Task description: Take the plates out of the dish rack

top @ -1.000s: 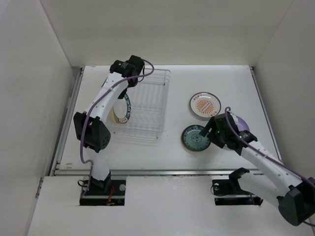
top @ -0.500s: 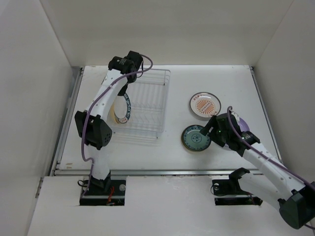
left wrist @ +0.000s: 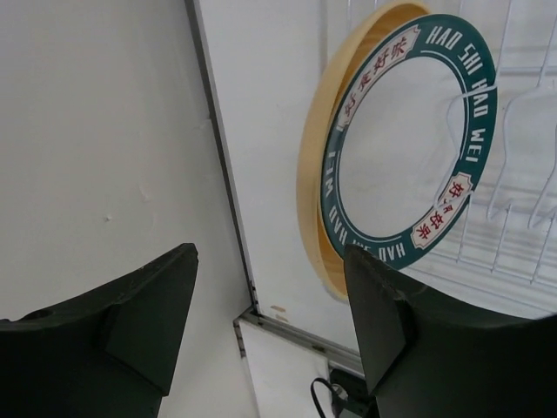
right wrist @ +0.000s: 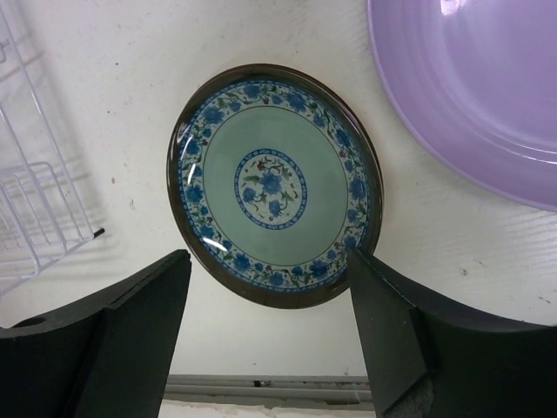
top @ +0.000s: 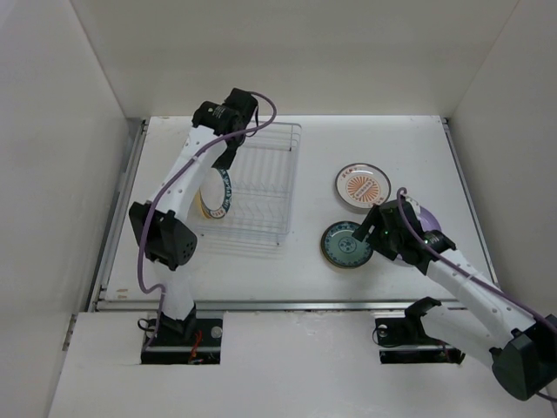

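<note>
The wire dish rack [top: 257, 187] stands left of centre. Two plates stand upright at its left end: a white plate with a dark green rim [top: 224, 193] and a pale yellow plate [top: 205, 205] behind it. The left wrist view shows both, green-rimmed [left wrist: 409, 148] and yellow [left wrist: 315, 209]. My left gripper [top: 224, 155] [left wrist: 270, 322] is open and empty above them, touching neither. The teal plate [top: 345, 245] [right wrist: 274, 183], white plate [top: 361, 185] with red marks and lavender plate [top: 432, 228] [right wrist: 470, 87] lie flat on the table. My right gripper [top: 370, 233] [right wrist: 270, 331] is open over the teal plate's near edge. The white plate with red marks is out of both wrist views.
White walls enclose the table on the left, back and right. A metal rail [top: 287, 305] runs along the table's near edge. The left wall and table edge strip [left wrist: 222, 174] lie close beside the rack's plates. The rack's corner wires [right wrist: 35, 200] show at the right wrist view's left.
My left wrist has shifted slightly over the rack's far left corner. My right arm has barely moved. No plate has moved.
</note>
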`<state>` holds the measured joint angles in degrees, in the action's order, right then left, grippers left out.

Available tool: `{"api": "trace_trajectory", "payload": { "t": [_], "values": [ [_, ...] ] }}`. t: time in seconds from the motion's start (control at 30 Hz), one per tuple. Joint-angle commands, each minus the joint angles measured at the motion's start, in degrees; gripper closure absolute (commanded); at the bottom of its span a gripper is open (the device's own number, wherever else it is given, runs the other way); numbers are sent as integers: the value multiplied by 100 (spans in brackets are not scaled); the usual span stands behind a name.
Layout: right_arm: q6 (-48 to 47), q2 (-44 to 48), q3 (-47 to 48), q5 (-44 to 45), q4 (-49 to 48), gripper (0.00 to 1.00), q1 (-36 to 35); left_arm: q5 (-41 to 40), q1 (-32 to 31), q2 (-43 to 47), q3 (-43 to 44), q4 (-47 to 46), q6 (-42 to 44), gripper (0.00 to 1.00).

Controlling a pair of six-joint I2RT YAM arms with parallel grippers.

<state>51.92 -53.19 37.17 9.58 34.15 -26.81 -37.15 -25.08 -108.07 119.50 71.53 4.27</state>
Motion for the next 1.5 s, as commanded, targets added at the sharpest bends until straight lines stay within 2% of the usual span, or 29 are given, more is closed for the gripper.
{"api": "trace_trajectory", "payload": {
  "t": [0.0, 0.07, 0.23, 0.27, 0.37, 0.4, 0.5, 0.67, 0.87, 0.93, 1.0, 1.1, 1.2, 1.27, 1.47],
  "values": [
    [-112, 2, 159, -27, -242, 22, 0, 85, 3, -231, -111, 204, -22, 35],
    [-164, 2, 159, -27, -242, 22, 0, 14, 143, -302, -59, 152, -85, 36],
    [-165, 2, 159, 35, -242, 22, 0, -249, 364, -592, -120, 168, -137, 51],
    [-165, 2, 159, 35, -242, 22, 0, -249, 433, -671, -120, 230, -137, 58],
    [-165, 2, 106, 35, -242, 22, 0, -249, 548, -671, -182, 230, -207, 71],
    [-165, 2, 106, 35, -242, 22, 0, -249, 548, -593, -182, 230, -208, 82],
    [-165, 2, 106, 35, -242, 22, 0, -170, 548, -434, -182, 230, -208, 100],
    [-165, 54, 106, 35, -242, 22, 0, -310, 548, -206, 99, 362, -260, 100],
    [-296, 54, 273, 35, -181, 22, 0, -1688, 224, 189, 950, 99, 108, 100],
    [-375, 54, 352, 35, -181, 22, 0, -1892, 92, 268, 1136, -24, 424, 100],
    [-612, 54, 501, -61, -181, 22, 0, -2303, -119, 418, 1198, -305, 635, 100],
    [-841, 54, 659, -247, -295, 22, 0, -2455, -295, 603, 1068, -622, 961, 100],
    [-912, -7, 818, -326, -295, 22, 0, -2455, -296, 673, 821, -623, 892, 100],
    [-973, -69, 879, -378, -295, 22, 0, -2088, -209, 673, 409, -535, 716, 100],
    [-1026, -7, 933, -326, -234, 22, 0, -385, 565, 375, -145, 54, -338, 100]
  ]
}}
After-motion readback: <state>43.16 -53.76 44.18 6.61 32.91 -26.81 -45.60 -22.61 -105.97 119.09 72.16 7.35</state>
